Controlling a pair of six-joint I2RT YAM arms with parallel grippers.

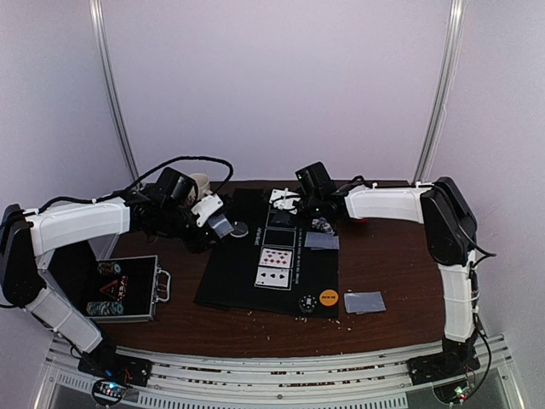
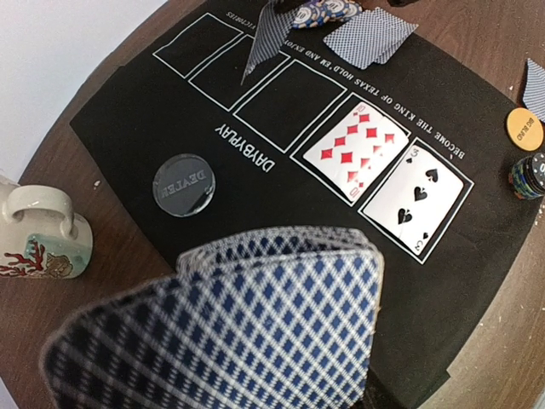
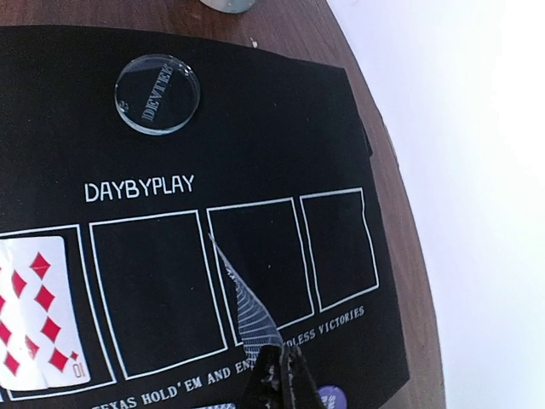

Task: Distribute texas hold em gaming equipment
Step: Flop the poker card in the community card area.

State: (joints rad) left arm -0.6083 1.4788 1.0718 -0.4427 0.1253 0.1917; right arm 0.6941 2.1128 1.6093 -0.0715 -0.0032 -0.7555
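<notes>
Left gripper clamped on card stack, lower centre of left wrist view, above mat. Right gripper pinching single card edge-on over empty slots, bottom centre of right wrist view. Ten of diamonds and three of spades face-up in slots.

Two cards face up, ten of diamonds and three of spades. Five outlined boxes on one black mat. One clear dealer disc, one orange disc, one mug, one case.
</notes>
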